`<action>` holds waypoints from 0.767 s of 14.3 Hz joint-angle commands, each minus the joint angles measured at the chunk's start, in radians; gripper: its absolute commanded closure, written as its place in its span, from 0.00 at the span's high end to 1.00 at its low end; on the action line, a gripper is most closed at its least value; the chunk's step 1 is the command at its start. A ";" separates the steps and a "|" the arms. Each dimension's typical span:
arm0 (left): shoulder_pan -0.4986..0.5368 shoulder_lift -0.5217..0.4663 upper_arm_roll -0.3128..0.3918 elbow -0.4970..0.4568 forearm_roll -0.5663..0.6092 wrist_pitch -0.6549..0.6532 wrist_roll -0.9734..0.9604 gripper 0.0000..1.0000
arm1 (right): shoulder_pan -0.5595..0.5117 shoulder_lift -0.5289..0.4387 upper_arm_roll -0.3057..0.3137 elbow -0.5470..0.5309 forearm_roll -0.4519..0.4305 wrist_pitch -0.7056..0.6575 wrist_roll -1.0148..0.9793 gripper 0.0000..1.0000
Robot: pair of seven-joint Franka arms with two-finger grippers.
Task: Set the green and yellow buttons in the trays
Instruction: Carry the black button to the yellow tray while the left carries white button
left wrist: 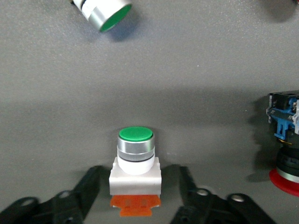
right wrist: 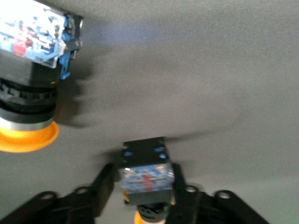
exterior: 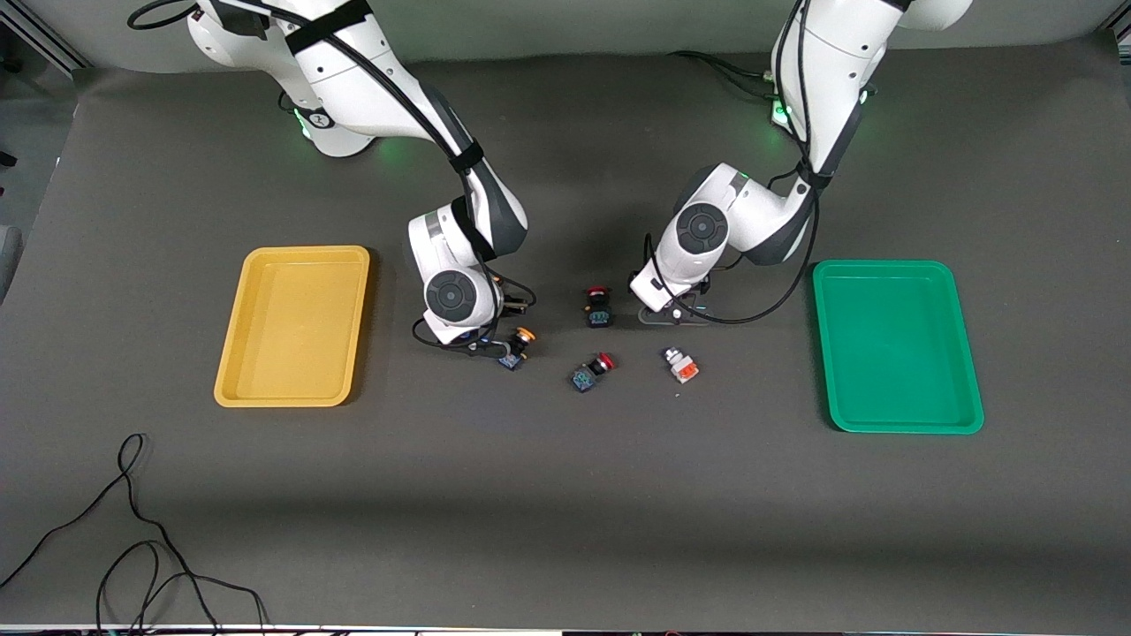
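My left gripper [exterior: 669, 311] [left wrist: 140, 176] is low on the table and open around a green button [left wrist: 135, 165] that lies on its side between its fingers with a gap on each side. The second green button [exterior: 680, 364] [left wrist: 106, 13] lies nearer the front camera. My right gripper [exterior: 482, 340] [right wrist: 144, 186] is low on the table, closing on a yellow button [right wrist: 145, 177]. The other yellow button [exterior: 517, 347] [right wrist: 30, 93] lies right beside it. The yellow tray [exterior: 305, 252] is at the right arm's end and the green tray [exterior: 884, 265] at the left arm's end.
Two red-capped switches lie between the grippers, one [exterior: 598, 306] [left wrist: 286, 149] beside my left gripper and one [exterior: 590, 371] nearer the front camera. A loose black cable [exterior: 132, 512] lies near the table's front edge at the right arm's end.
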 commanded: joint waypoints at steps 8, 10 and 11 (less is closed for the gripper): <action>0.045 -0.107 0.019 0.221 0.003 -0.389 -0.110 0.25 | 0.000 -0.348 -0.308 0.043 -0.064 -0.416 -0.036 0.00; 0.102 -0.116 0.016 0.358 -0.003 -0.572 -0.100 0.25 | -0.004 -0.382 -0.397 0.024 -0.132 -0.441 -0.132 0.00; 0.134 -0.125 0.014 0.400 -0.005 -0.634 -0.091 0.25 | -0.006 -0.374 -0.457 -0.001 -0.137 -0.440 -0.221 0.00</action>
